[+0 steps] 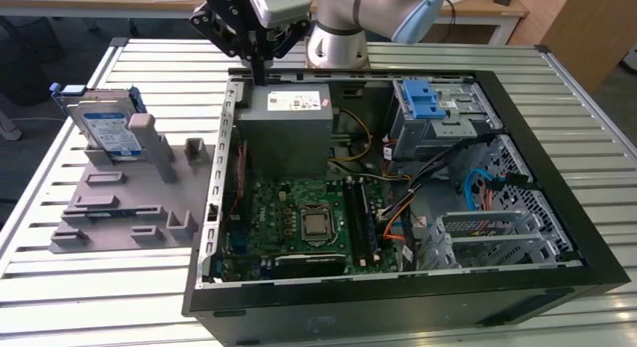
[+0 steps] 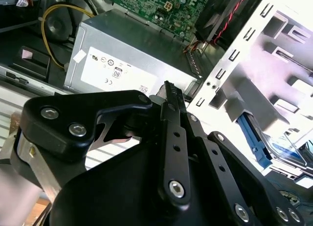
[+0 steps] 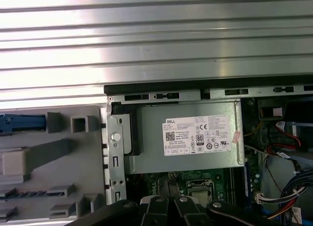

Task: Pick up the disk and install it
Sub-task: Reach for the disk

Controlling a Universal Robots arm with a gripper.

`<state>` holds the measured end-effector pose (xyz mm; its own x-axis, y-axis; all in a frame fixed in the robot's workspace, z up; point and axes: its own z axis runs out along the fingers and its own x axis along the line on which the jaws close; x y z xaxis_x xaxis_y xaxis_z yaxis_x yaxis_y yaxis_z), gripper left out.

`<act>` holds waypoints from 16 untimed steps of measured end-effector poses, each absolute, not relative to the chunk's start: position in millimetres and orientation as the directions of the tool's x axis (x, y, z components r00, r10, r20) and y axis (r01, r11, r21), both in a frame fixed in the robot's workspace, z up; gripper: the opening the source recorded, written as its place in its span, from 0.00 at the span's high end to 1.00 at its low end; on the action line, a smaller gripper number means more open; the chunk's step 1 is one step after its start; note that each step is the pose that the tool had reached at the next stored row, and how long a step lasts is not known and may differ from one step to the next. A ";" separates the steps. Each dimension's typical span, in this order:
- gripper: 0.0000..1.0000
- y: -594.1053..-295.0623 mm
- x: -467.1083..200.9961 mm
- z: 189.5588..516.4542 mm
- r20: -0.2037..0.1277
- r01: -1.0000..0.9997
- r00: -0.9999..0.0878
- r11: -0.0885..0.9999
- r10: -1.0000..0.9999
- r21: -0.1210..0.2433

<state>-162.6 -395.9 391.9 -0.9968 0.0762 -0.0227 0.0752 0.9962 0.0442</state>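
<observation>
disk (image 1: 110, 129): flat silver rectangle, blue plastic frame | stand (image 1: 112, 216): matte grey, blocky

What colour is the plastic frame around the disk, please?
Blue; it shows best in the exterior view, edging the disk.

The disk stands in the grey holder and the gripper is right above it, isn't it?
Not quite. The disk does stand in the grey holder, but the gripper hangs above the grey box inside the computer, not above the disk. The exterior view shows it.
</observation>
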 end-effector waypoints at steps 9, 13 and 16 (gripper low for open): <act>0.89 -395.1 -170.2 391.2 -0.020 0.075 -0.997 0.996 0.076 0.044; 0.89 -394.7 -173.6 390.9 -0.018 0.075 -0.997 0.996 0.076 0.044; 0.89 -394.4 -176.4 390.7 -0.017 0.075 -0.997 0.996 0.076 0.044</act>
